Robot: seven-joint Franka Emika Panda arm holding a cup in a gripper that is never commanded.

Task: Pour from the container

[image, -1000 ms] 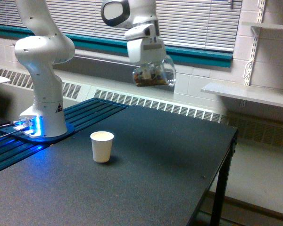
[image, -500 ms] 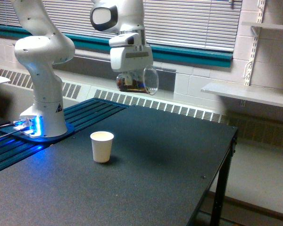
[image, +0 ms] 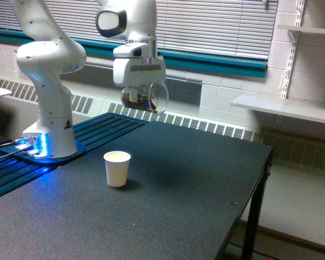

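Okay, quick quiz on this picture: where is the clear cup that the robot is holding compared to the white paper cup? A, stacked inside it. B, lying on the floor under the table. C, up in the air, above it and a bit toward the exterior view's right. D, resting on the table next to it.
C: the clear cup hangs in the gripper well above the table, slightly to the exterior view's right of the white paper cup.

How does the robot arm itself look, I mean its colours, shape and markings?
The arm is glossy white, built of rounded segments, with a dark oval cap on the wrist joint. Its column bears a small triangular sticker and stands on a base glowing blue, with cables leaving it. The gripper is a white boxy block.
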